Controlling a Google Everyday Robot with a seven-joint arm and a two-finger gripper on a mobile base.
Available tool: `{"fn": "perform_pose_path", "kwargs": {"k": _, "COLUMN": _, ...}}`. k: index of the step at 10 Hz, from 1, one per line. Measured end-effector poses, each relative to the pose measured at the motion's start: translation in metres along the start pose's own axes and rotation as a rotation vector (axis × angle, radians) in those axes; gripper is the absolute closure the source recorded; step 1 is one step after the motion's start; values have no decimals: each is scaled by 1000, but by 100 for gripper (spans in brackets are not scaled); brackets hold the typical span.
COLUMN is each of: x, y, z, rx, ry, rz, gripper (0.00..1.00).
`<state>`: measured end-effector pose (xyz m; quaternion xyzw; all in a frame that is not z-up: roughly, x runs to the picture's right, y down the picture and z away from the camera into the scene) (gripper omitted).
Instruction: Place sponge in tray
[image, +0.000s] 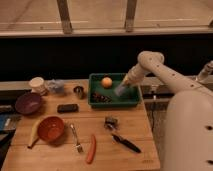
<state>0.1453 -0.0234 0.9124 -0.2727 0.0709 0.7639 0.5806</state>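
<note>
The dark green tray (114, 104) stands at the back right of the wooden table. An orange ball (106, 82) and some dark pieces (101, 97) lie in it. My gripper (122, 89) reaches down from the right into the tray's right half. It is opening and letting go of the pale blue-grey sponge (119, 91), which is at the fingertips just above the tray floor or on it; I cannot tell which.
A purple bowl (27, 102), a white cup (36, 84) and a black bar (67, 107) are on the left. An orange bowl (50, 127), a banana (33, 136), a fork (76, 138), a red stick-shaped thing (91, 148), a small metallic object (111, 122) and a black-handled tool (125, 143) lie in front.
</note>
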Motion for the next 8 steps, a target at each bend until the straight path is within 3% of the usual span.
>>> {"fn": "perform_pose_path", "kwargs": {"k": 2, "x": 5, "y": 4, "z": 1, "rx": -5, "ry": -5, "rz": -33, "gripper": 20}}
{"fn": "perform_pose_path", "kwargs": {"k": 4, "x": 7, "y": 9, "z": -1, "rx": -14, "ry": -19, "rz": -49, "gripper": 20}}
{"fn": "perform_pose_path", "kwargs": {"k": 8, "x": 20, "y": 7, "z": -31, "rx": -30, "ry": -122, "rz": -47, "gripper": 20}}
